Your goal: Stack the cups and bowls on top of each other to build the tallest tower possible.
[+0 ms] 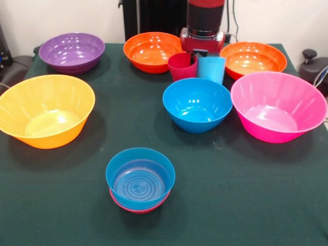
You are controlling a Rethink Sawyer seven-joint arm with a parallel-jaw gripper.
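A small blue bowl sits nested in a small red bowl at the table's near middle. The crimson red cup and the light blue cup stand upright side by side at the far middle. My gripper is down at the two cups, one dark finger reaching inside the red cup. A mid-sized blue bowl stands just in front of the cups. Around them are a purple bowl, two orange bowls, a large pink bowl and a large yellow-orange bowl.
All the bowls stand upright on a dark green tablecloth. The robot's pedestal stands behind the far edge. Dark gear shows off the table at the left edge and the right edge.
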